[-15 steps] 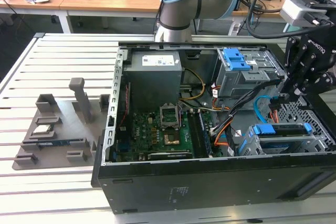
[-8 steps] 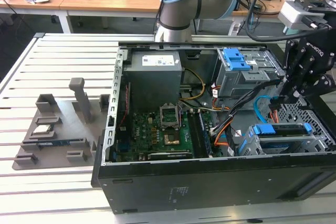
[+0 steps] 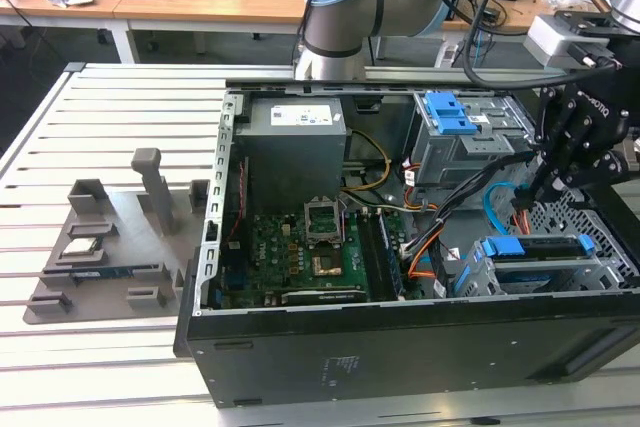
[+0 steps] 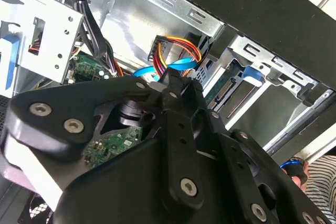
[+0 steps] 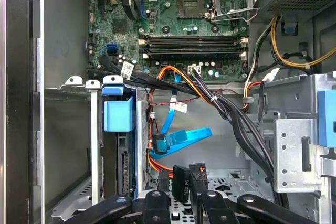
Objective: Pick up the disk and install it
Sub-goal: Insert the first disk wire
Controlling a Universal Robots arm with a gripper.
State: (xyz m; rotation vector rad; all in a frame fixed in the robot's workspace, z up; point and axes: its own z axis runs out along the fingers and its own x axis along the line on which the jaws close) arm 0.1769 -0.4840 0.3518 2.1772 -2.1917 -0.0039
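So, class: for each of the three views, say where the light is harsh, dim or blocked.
Exterior view: daylight brightens the slatted table, while the case interior near the gripper sits darker. Second wrist view: the gripper's black body looms close, blocking much. First wrist view: the motherboard is evenly lit; the disk stands in shadow.

Arm (image 3: 345,7) lowered, jaws closed on a black cable connector.

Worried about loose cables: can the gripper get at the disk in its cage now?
Not yet. The gripper hangs to one side of the disk, whose blue frame lies exposed in the open-topped cage; the orange cables run beside it, not across.
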